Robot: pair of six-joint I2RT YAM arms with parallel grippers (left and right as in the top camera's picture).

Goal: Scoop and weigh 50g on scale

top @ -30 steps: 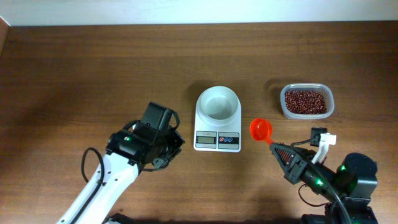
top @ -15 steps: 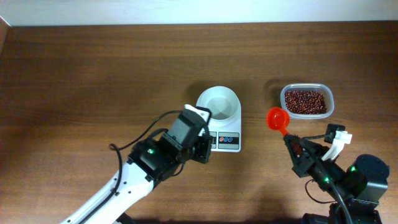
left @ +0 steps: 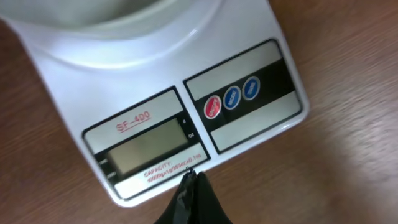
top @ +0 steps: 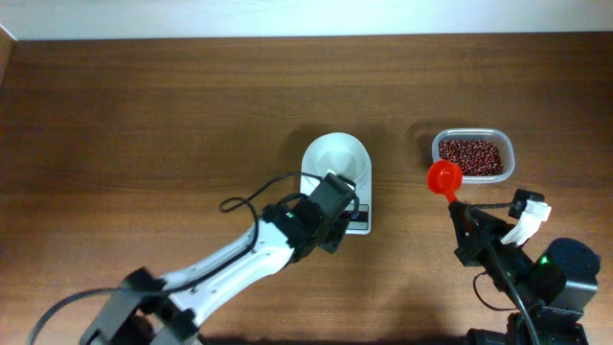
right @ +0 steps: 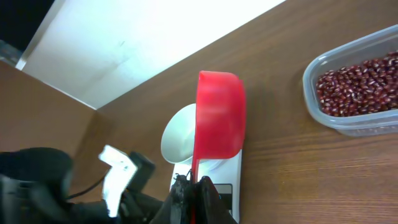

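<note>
Soft, even light washes the wooden table with only faint shadows, the white wall glares bright in the right wrist view, and the scale looks slightly soft up close.

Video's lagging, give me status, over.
Left gripper shut, tip at scale display. Right gripper shut on red scoop, near beans. Bowl empty. Nothing blocking.

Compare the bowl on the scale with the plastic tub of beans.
The bowl is round, white and empty; the tub is rectangular, clear and holds red-brown beans. The bowl rests on the scale; the tub sits on the table. Both are open on top.
</note>
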